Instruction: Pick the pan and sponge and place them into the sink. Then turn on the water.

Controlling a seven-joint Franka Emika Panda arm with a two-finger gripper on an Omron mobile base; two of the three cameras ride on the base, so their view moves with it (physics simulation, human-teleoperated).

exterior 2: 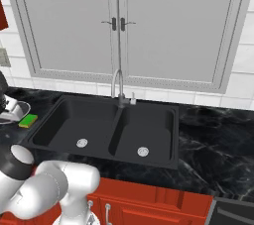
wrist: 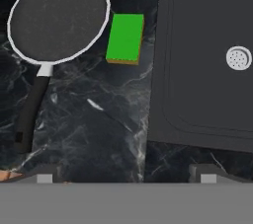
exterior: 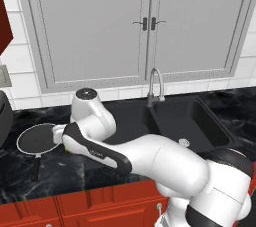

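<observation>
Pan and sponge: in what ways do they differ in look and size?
The pan is round and dark grey with a thin silver rim; the sponge is rectangular and bright green. The pan is much larger and has a black handle; the sponge has none. Both lie on the black marbled counter beside the sink.

On the dark marble counter [wrist: 99,119], left to right — round black frying pan [wrist: 58,17], small green-topped sponge [wrist: 125,37] beside it, black double-basin sink [wrist: 207,70].

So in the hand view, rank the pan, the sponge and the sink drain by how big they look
Largest to smallest, as they appear in the hand view:
1. pan, with its handle
2. sponge
3. drain
The drain lies deeper than the other two, but the order by apparent size looks reliable.
</observation>
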